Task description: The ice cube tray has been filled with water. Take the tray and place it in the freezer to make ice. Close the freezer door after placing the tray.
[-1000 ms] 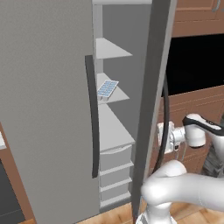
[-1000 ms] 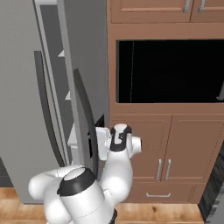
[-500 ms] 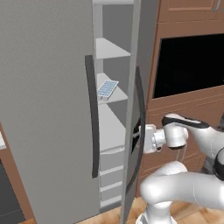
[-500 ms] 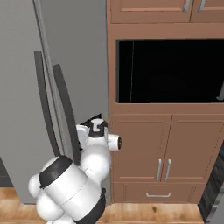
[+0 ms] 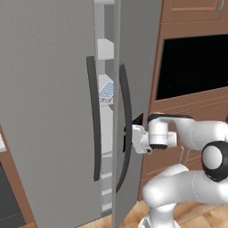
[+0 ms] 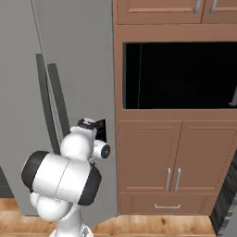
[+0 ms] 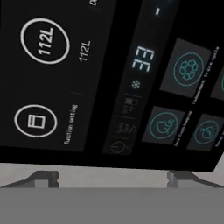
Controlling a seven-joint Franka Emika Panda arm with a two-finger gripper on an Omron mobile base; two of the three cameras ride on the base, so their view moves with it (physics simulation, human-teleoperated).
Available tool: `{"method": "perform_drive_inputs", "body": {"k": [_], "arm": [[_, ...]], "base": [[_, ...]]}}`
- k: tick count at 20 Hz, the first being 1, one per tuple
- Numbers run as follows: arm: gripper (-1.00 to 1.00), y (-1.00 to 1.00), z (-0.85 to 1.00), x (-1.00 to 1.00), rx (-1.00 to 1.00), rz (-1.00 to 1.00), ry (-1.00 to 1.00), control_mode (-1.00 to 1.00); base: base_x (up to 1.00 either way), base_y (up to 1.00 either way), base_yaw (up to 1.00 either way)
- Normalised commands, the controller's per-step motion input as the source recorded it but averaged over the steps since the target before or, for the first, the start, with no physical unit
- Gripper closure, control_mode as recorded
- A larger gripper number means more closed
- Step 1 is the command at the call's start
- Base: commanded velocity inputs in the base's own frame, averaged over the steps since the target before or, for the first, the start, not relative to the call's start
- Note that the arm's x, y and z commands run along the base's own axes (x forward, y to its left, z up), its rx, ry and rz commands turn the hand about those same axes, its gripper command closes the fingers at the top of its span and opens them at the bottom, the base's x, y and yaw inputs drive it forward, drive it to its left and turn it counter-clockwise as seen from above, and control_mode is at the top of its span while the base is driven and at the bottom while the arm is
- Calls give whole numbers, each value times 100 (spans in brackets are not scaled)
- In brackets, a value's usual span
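Note:
The ice cube tray (image 5: 107, 90), white with light-blue cells, lies on a white shelf inside the freezer (image 5: 105, 129) and shows through a narrow gap. The freezer door (image 5: 138, 67) on the right stands almost shut, and its curved black handle (image 5: 126, 133) sits close to the left door's handle (image 5: 94, 129). My gripper (image 5: 128, 138) presses against the door's front at mid height, beside the handle. In the hand view the fingertips (image 7: 43, 177) are spread wide and my gripper (image 7: 113, 178) is open, facing a black control panel (image 7: 109, 74) at very close range. From the right my gripper (image 6: 102, 131) touches the door (image 6: 78, 55).
Brown wooden cabinets (image 6: 176, 152) and a black oven opening (image 6: 180, 76) stand right of the freezer. The left grey door (image 5: 44, 111) is shut. A wooden floor (image 6: 162, 227) lies below, and my own arm (image 5: 187, 133) reaches across in front of the cabinets.
The right freezer door has swung from wide open to nearly shut. My arm has swept left with it, and the hand stays pressed on the door's front.

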Motion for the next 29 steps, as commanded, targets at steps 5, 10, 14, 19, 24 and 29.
{"method": "perform_drive_inputs", "body": {"k": [5,10,14,19,24,29], "arm": [[-100,11,0,60,-5,-44,2,-100],[-100,0,0,78,0,-38,14,-100],[-100,-7,4,98,0,-26,23,-100],[-100,-31,10,100,1,-11,28,-100],[-100,-46,2,100,3,-2,25,-100],[-100,-73,5,100,12,0,25,-100]], "base": [[0,0,0],[0,0,0],[0,0,0],[0,0,0],[0,0,0],[0,0,0]]}}
